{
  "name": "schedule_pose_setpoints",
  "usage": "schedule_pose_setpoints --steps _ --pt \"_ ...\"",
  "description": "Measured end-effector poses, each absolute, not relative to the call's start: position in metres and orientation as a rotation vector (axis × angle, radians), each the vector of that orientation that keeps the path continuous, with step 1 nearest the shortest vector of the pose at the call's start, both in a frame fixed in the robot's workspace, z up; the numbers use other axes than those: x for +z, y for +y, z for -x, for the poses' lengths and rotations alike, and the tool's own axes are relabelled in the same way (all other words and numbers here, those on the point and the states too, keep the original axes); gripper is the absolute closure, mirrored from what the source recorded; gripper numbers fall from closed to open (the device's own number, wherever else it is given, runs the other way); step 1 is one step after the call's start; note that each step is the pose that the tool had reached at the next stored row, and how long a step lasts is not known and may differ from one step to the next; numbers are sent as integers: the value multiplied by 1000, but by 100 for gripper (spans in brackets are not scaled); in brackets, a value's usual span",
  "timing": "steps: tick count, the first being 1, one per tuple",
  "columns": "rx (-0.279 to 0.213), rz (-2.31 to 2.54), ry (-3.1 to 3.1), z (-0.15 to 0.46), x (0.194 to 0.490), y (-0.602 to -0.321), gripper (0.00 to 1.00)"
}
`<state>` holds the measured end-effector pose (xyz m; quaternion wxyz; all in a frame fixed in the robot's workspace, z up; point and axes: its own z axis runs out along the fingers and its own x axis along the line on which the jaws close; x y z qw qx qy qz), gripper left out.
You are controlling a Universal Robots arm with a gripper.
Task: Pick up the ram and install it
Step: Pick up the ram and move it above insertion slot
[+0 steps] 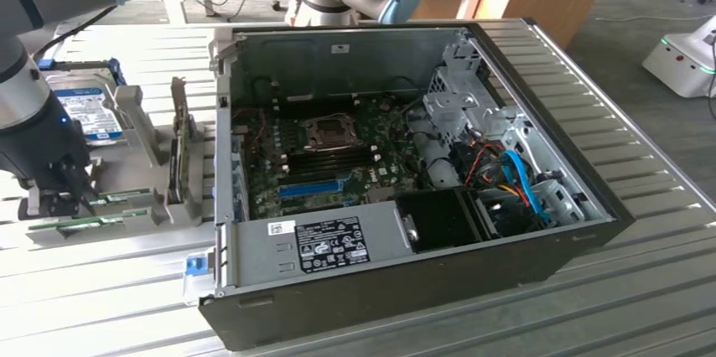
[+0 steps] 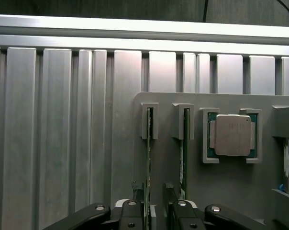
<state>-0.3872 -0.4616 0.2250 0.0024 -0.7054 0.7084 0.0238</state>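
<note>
The ram (image 2: 148, 153) is a thin green stick standing on edge in a slot of the grey holder (image 2: 221, 191). A second green stick (image 2: 185, 143) stands in the neighbouring slot. My gripper (image 2: 152, 189) is open, with one black fingertip (image 2: 136, 188) on each side of the first stick and a small gap to it on both sides. In the exterior view the gripper (image 1: 62, 194) hangs low over the holder at the far left, right at the green sticks (image 1: 106, 199). The open computer case (image 1: 537, 265) lies in the middle, its motherboard (image 1: 335, 156) exposed.
A processor chip (image 2: 232, 135) sits in a pocket of the holder beside the sticks. A hard drive with a blue label (image 1: 90, 114) and an upright board (image 1: 179, 147) stand on the same holder. The motherboard carries a blue slot (image 1: 308, 189). Everything rests on a ribbed metal table (image 1: 626, 290).
</note>
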Motion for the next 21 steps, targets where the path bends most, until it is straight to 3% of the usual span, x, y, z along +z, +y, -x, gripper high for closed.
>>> schedule_pose_setpoints --steps 21 --pt "75 2213 2222 387 218 -465 70"
